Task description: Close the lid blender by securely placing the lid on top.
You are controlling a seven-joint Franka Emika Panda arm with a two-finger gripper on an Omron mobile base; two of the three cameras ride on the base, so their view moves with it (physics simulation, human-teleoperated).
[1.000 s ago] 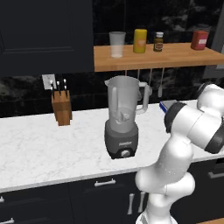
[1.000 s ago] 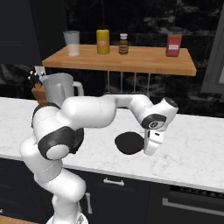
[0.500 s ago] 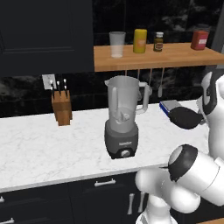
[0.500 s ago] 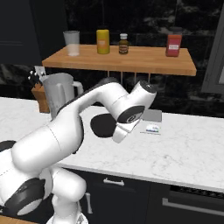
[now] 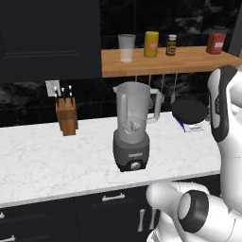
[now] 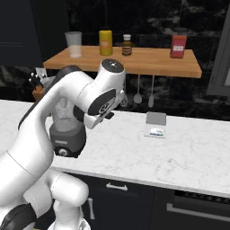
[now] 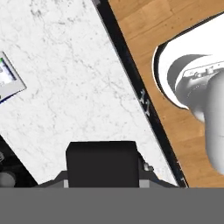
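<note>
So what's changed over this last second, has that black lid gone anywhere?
The arm has carried the lid, gripped in its fingers, up off the counter and leftward toward the blender. The blender, knife block and shelf jars haven't moved.

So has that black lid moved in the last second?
Yes. The lid has gone up off the counter and now hangs beside the blender, about level with its jar.

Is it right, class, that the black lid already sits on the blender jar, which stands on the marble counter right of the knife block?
No. The blender jar's mouth is open; the left base view shows the lid carried in the air to its right. The rest holds.
</note>
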